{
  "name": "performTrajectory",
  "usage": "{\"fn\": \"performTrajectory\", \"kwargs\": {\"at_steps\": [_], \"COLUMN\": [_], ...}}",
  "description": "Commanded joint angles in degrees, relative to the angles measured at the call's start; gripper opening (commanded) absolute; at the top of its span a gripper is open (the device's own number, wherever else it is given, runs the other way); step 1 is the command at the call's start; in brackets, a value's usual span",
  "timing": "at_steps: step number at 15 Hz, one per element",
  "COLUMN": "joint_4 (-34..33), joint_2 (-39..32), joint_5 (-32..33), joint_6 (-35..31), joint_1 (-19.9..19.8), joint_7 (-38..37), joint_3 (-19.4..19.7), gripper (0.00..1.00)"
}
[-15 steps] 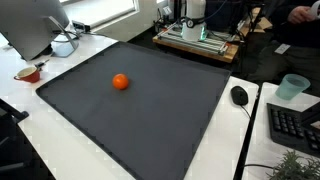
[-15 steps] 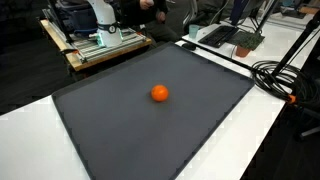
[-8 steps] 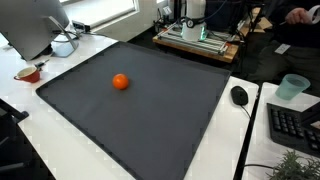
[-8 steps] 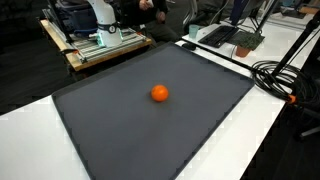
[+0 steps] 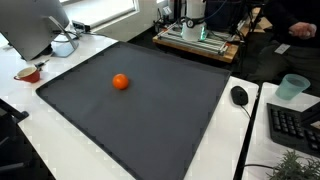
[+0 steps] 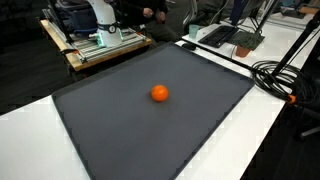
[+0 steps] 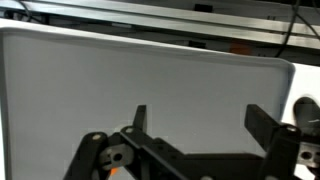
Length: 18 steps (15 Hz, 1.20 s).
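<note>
resting near the middle of the dark mat (image 5: 150, 120), the orange ball (image 5: 120, 82) is lying by itself in both exterior views, with bare mat showing all around it (image 6: 159, 94). the mat is covering most of a white table (image 5: 60, 145). off the mat's edge, a black mouse (image 5: 239, 95) is sitting on the table, with a pale green cup (image 5: 293, 87) and a black keyboard (image 5: 296, 125) just beyond it. a red mug (image 5: 28, 72) is standing at the opposite side, well apart from the ball. a bundle of black cables (image 6: 282, 78) is trailing across the table in an exterior view. in the wrist view the gripper (image 7: 200, 125) is hanging over the mat and facing its far edge, its two fingers (image 7: 262, 125) standing wide apart and clamping on nothing. how far the gripper is hanging from the ball cannot be told from that view.
</note>
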<state>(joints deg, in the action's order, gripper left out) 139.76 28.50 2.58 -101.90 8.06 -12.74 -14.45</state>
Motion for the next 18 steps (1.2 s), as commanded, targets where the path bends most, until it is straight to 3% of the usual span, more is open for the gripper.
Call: {"fn": "performTrajectory", "kwargs": {"at_steps": [1, 5, 6, 11, 12, 18], "joint_4": [4.55, 7.47, 6.52, 7.08, 7.04, 11.44], "joint_2": [-1.66, -4.93, -4.00, -5.42, -6.34, -12.25], "joint_5": [9.81, 24.34, 19.63, 23.25, 28.63, 41.66], "joint_6": [-6.19, -13.34, -10.10, -12.47, -9.14, -5.86], "joint_1": [-0.02, -2.27, -0.11, -1.26, -1.89, -0.09], "joint_7": [0.87, -2.90, -1.14, -1.95, -3.37, -2.73], "joint_3": [-2.03, -2.49, -1.45, -1.36, -3.99, -5.03], "gripper": [1.00, 1.00, 1.00, 1.00, 1.00, 1.00]}}
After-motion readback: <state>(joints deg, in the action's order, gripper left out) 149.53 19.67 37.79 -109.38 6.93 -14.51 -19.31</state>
